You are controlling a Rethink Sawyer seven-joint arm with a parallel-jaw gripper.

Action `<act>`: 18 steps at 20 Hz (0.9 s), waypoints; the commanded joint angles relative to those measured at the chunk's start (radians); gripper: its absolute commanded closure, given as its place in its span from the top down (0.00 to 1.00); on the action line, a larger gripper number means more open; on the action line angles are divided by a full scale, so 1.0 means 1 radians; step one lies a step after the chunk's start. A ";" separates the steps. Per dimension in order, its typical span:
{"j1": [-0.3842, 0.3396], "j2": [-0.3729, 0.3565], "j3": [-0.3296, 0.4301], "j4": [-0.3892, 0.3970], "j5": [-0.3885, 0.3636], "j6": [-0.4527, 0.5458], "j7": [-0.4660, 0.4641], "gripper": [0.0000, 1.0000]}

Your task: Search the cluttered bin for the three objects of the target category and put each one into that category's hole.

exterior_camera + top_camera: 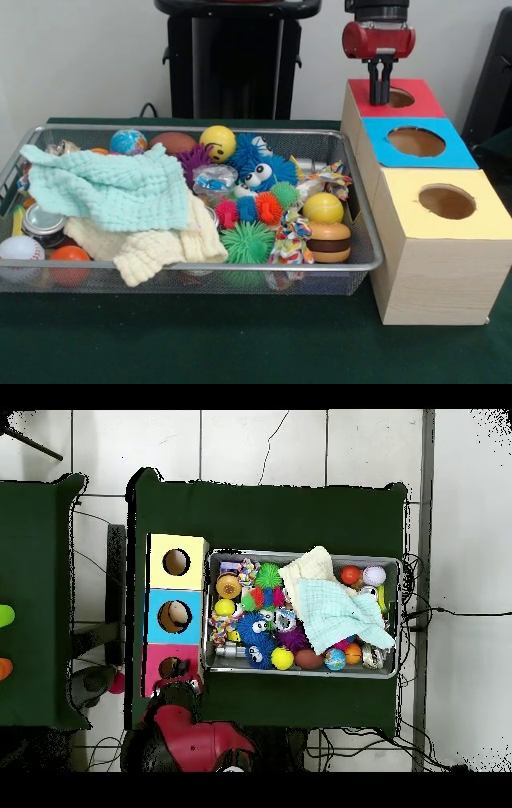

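Observation:
The silver wire-mesh bin (192, 266) lies on the green table, full of toys; it also shows in the overhead view (300, 553). No soft animal toy shows in it; two cloths cover its left half. The red-topped wooden box (424, 102) stands at the far right, with its round hole (400, 98). My gripper (381, 90) hangs upright at the left edge of that hole, shut and empty. In the overhead view the gripper (181, 681) is at the red box's hole (170, 667).
A blue-topped box (456, 152) and a yellow-topped box (408, 200) stand in a row in front of the red one. In the bin: a mint cloth (112, 188), a cream cloth (152, 244), a blue googly-eyed toy (260, 172), spiky balls (246, 242) and a yellow ball (218, 142).

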 commanded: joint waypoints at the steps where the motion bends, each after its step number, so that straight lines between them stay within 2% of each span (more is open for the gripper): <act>1: -0.210 -0.074 0.120 -0.126 0.108 0.486 0.141 0.00; 8: -0.237 -0.104 0.103 -0.245 0.104 0.693 0.098 0.00; 11: -0.256 -0.115 0.108 -0.284 0.087 0.745 0.085 0.00; 15: -0.274 -0.117 0.104 -0.341 0.026 0.746 0.043 0.00; 18: -0.312 -0.115 0.121 -0.355 0.009 0.685 0.026 0.00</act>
